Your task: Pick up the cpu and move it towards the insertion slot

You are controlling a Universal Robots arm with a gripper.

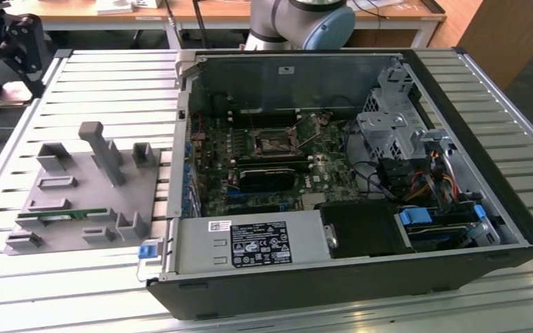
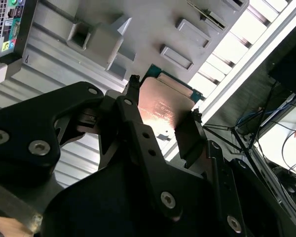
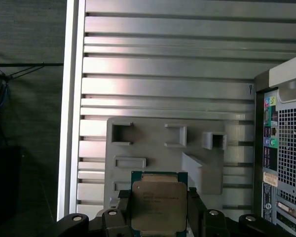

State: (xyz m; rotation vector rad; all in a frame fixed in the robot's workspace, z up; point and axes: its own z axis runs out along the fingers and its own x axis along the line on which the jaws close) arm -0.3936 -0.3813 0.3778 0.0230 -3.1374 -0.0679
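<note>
The black claw (image 3: 159, 198) pinches the square, silvery, green-rimmed cpu (image 3: 158, 207) by two opposite edges. Its metal plate lies level, no side longer, above the grey moulded tray (image 3: 153, 143) on the slatted metal surface (image 3: 163, 74).

The cpu (image 3: 158, 203) is a flat square chip, silvery top plate with a green rim, clamped by two opposite edges in the end effector (image 3: 158, 217) and held off the slatted table (image 3: 163, 64), outside the case (image 1: 341, 288). The slot (image 1: 273, 143) is a square socket with a dark centre and silvery frame; it sits on the board inside that open case.
</note>
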